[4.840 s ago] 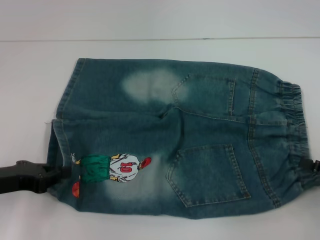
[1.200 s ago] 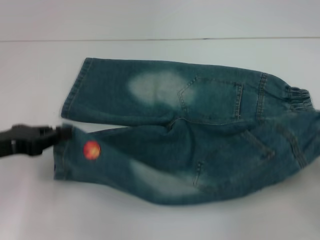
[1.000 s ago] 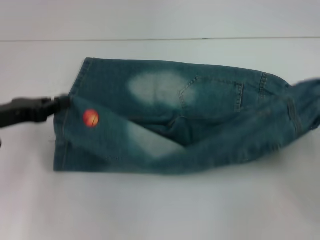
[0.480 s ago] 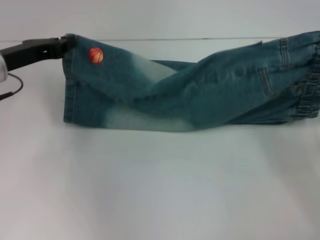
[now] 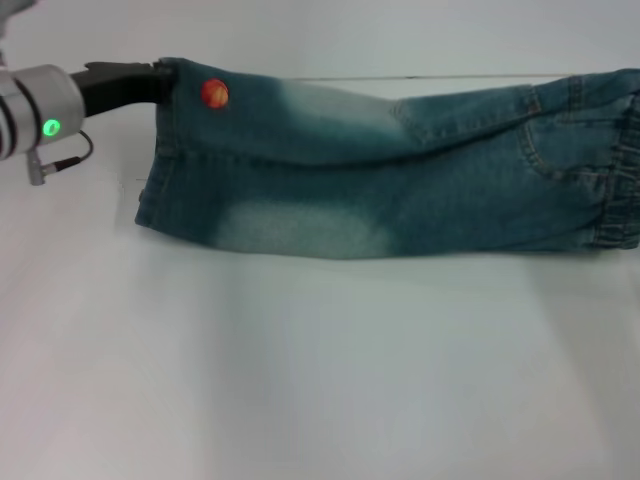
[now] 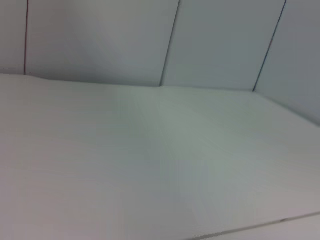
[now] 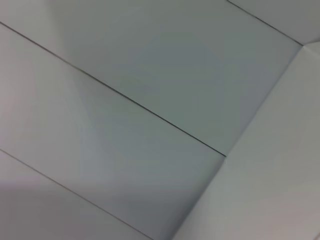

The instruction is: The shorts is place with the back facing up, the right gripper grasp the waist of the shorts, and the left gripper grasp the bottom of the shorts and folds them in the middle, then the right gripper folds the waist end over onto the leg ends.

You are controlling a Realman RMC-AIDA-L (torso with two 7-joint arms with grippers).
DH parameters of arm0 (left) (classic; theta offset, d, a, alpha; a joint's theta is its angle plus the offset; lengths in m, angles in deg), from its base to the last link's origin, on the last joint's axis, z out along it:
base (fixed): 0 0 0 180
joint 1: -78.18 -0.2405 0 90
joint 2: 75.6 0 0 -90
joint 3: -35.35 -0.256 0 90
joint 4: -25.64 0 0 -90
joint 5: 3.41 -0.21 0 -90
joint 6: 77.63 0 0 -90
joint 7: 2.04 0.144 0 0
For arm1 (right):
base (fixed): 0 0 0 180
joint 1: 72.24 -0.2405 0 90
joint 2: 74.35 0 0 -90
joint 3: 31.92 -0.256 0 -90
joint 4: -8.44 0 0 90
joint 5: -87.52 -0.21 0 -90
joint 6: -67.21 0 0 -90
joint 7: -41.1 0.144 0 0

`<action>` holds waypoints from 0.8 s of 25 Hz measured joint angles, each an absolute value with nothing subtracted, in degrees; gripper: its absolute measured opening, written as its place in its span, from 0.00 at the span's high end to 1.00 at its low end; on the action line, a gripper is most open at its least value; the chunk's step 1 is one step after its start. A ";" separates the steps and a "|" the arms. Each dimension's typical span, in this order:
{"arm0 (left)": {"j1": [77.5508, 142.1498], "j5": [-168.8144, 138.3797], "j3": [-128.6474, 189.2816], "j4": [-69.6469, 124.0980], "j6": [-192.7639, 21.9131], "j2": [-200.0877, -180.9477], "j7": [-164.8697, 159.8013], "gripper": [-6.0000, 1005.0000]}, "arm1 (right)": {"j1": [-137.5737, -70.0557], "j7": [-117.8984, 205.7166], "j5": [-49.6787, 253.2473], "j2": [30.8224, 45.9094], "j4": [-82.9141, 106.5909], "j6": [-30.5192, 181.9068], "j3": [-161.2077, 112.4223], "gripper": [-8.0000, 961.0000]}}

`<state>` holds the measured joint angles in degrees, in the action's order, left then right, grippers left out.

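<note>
The shorts [image 5: 400, 190] lie folded lengthwise across the white table [image 5: 320, 380], a pale bleached patch [image 5: 300, 228] on the near side. The bottom of the shorts [image 5: 160, 150] points left, with a small orange ball print [image 5: 213, 93] near its far corner. My left gripper [image 5: 160, 74], black with a silver wrist and green light [image 5: 48, 127], is shut on that far hem corner. The waist of the shorts [image 5: 620, 180], gathered and ruffled, reaches the head view's right edge. The right gripper is out of view. Both wrist views show only white table and wall panels.
A seam in the table runs just behind the shorts, with more white table beyond it. A thin black cable [image 5: 70, 160] hangs off the left wrist. Bare table surface [image 5: 300, 400] stretches in front of the shorts.
The left gripper has carried the near leg's hem up and away over the far leg. The waist end moved the same way. The shorts went from spread flat to folded lengthwise.
</note>
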<state>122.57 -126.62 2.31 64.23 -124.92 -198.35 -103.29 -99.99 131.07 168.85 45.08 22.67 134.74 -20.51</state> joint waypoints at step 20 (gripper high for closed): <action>122.44 -123.55 -8.94 64.20 -115.30 -199.73 -103.28 0.79 | -98.84 124.41 169.17 44.44 22.30 128.33 -16.62 0.75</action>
<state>122.44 -123.55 -8.94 64.20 -115.30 -199.73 -103.28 -98.84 124.41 169.17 44.44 22.30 128.33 -16.62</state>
